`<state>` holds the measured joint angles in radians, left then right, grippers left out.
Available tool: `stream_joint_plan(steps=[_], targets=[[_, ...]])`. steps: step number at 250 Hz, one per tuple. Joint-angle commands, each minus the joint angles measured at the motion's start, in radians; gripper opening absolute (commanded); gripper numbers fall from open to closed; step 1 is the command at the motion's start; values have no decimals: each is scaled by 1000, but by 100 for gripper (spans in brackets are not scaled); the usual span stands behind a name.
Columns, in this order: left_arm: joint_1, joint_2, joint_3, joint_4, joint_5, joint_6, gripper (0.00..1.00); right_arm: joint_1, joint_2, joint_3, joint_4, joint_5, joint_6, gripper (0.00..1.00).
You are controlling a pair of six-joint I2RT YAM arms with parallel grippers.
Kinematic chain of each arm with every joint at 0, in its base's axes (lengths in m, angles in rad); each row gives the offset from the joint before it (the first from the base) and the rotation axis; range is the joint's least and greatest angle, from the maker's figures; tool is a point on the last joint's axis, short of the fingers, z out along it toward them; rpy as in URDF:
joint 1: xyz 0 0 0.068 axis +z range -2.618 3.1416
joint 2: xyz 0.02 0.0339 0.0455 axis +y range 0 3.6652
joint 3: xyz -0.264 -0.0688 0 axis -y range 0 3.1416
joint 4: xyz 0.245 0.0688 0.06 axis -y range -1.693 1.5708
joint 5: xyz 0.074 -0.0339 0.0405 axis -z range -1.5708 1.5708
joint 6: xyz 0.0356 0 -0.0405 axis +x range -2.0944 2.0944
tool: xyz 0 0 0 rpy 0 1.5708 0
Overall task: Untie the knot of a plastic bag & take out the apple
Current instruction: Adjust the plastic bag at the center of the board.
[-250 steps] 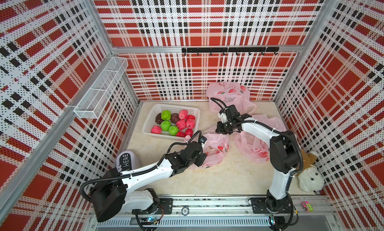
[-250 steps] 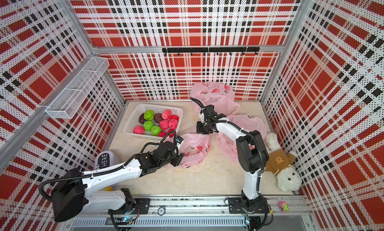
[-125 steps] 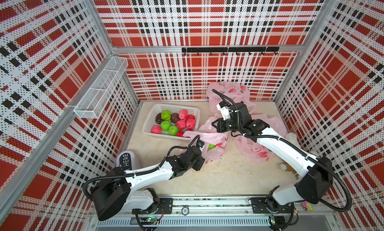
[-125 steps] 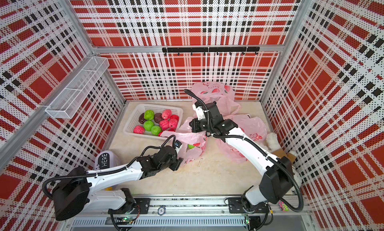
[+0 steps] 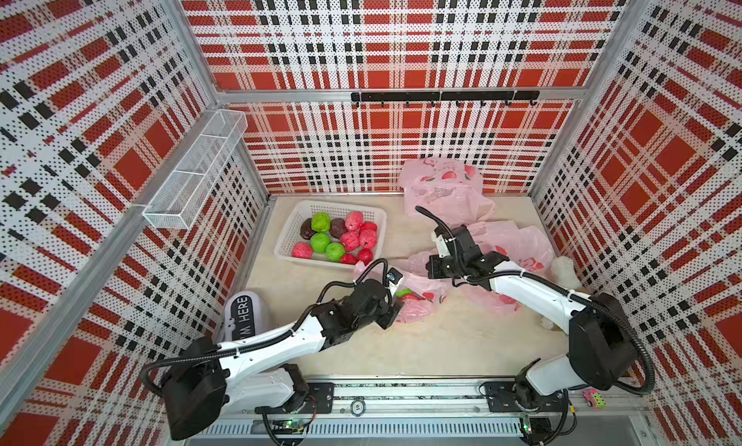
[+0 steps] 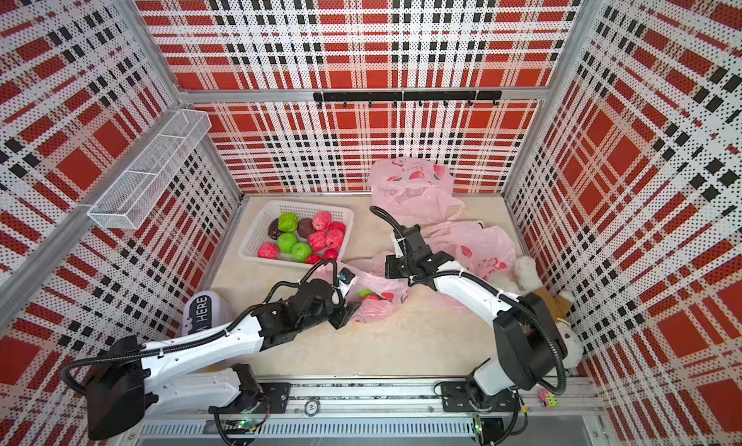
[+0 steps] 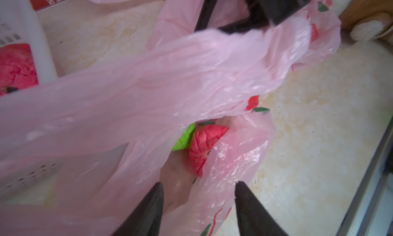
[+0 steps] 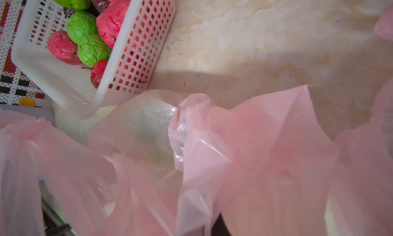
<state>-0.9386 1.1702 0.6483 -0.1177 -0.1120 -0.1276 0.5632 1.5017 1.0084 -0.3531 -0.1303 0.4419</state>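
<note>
Pink bag (image 7: 191, 75) film is pinched and held up by the closed right hand (image 5: 433, 268), while the left hand (image 7: 198, 190) stands open at the bag's mouth, jaws apart, with the red apple (image 7: 204, 143) just ahead of it, inside the bag on the surface (image 7: 319, 139).

The left arm (image 5: 281, 339) stretches forward and low, left hand (image 7: 198, 182) angled downward, its fingers (image 7: 148, 205) held apart; the right arm (image 5: 534, 291) folds at the elbow, reaching inward, right hand (image 5: 431, 269) pinched tight together
</note>
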Motion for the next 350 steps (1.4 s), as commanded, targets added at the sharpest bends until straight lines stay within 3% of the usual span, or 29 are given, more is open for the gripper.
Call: stream_joint_plan(steps=[1,59,113,178,265,350], targets=[[-5,70,59,58,51,37,50,-19,-11,-42,96,5,29,2],[-14,213,11,116,86,-1,37,-26,-14,-102,114,-5,35,1],[-26,277,-100,197,64,-70,37,-51,-4,-146,156,-30,40,1],[-27,321,-101,213,75,-76,38,-74,56,-147,190,-73,36,0],[-7,141,-58,153,117,-112,62,-82,92,-165,218,-92,35,0],[33,258,64,113,95,-255,68,-82,99,-181,247,-117,42,0]])
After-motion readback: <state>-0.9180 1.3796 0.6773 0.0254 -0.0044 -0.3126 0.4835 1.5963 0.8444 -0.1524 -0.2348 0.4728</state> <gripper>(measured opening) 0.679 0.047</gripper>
